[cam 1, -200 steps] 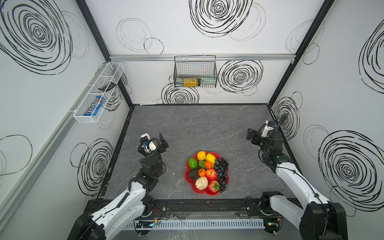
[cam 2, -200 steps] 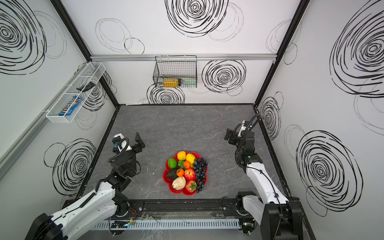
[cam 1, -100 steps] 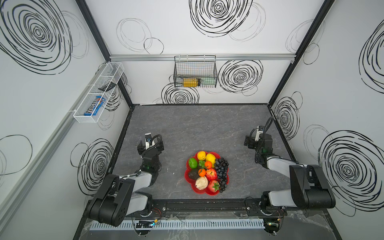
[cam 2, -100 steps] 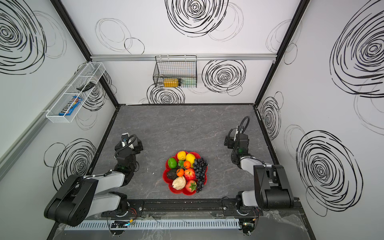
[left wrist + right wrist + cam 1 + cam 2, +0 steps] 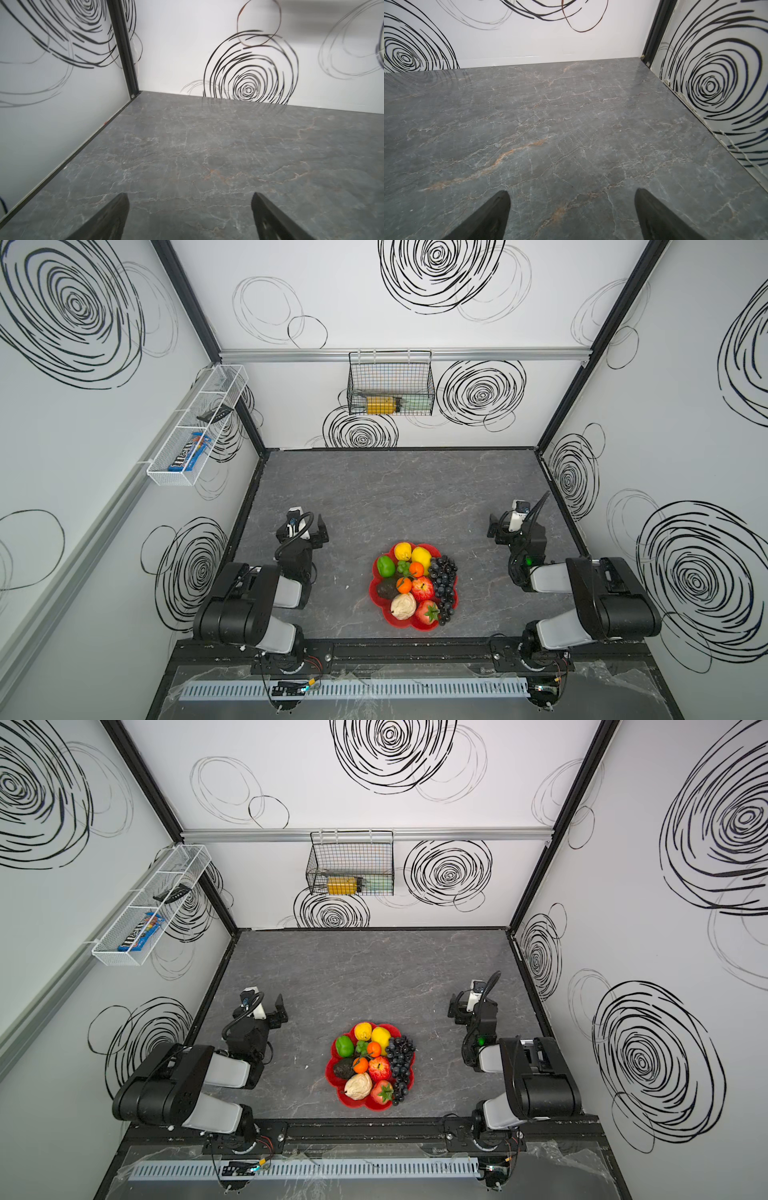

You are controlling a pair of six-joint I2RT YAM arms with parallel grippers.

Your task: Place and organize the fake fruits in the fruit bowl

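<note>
Looking from the left, you find your left gripper [image 5: 189, 196] folded back by the left edge of the grey table [image 5: 374, 497], fingers spread wide with nothing between them. At the middle, near the front edge, sits the fruit bowl [image 5: 411, 624], and all the fake fruits [image 5: 422, 588] I can see lie inside it: lime [image 5: 385, 566] left, lemons [image 5: 402, 551] far, grapes [image 5: 444, 580] along the right. The sorting looks finished to me. On the right, your right gripper [image 5: 572, 194] mirrors that pose, fingers apart and empty, probably held clear so that neither arm crowds the bowl.
</note>
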